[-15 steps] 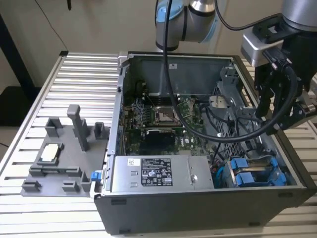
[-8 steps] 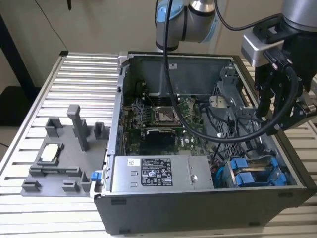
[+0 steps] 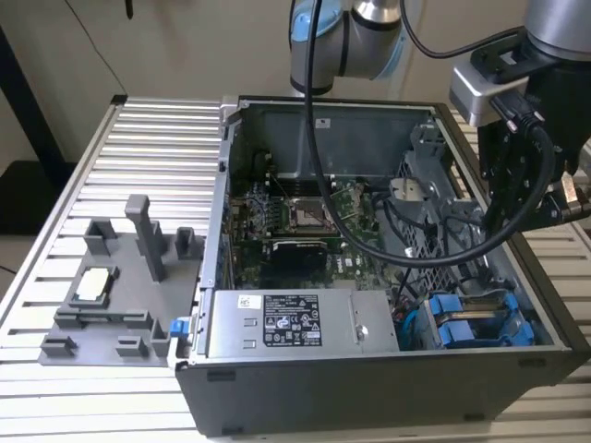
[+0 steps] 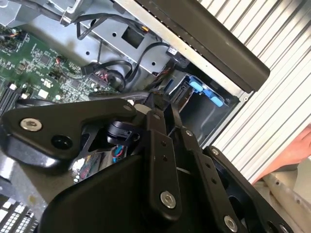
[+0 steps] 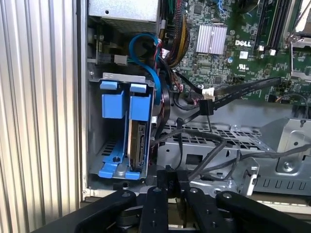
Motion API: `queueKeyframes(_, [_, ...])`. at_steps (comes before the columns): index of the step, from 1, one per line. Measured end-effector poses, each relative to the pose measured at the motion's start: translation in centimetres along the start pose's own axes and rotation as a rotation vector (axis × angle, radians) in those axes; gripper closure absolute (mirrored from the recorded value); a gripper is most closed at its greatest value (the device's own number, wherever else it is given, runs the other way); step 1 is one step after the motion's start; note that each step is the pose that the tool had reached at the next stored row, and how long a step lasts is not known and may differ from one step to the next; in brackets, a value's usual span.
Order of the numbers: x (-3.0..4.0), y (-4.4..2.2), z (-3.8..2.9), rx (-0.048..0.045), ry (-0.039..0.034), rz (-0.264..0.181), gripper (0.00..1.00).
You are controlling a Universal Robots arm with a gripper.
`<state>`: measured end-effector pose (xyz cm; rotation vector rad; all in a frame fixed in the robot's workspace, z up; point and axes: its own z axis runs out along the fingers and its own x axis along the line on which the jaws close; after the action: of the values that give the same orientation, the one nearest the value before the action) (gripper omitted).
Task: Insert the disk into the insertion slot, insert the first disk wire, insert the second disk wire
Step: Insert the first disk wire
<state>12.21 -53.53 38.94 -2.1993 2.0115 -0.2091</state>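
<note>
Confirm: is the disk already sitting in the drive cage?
Yes, in the first wrist view the disk in its blue frame stands inside the grey slot, right beside a second blue frame.

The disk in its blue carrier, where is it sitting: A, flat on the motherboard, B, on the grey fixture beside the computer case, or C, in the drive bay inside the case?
C: in the first wrist view the disk sits in its blue frame within the grey insertion slot.
</note>
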Motion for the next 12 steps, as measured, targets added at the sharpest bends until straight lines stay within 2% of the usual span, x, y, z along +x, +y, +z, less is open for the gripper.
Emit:
queueKeyframes(8, [0.0, -0.03, 0.07, -0.0026, 0.0026, -0.001, 0.81])
queueKeyframes(10, [0.03, -0.13, 0.15, -0.0103, 0.0036, -0.001, 0.81])
queueKeyframes(12, [0.07, -0.43, 0.24, -0.0273, 0.0033, -0.001, 0.81])
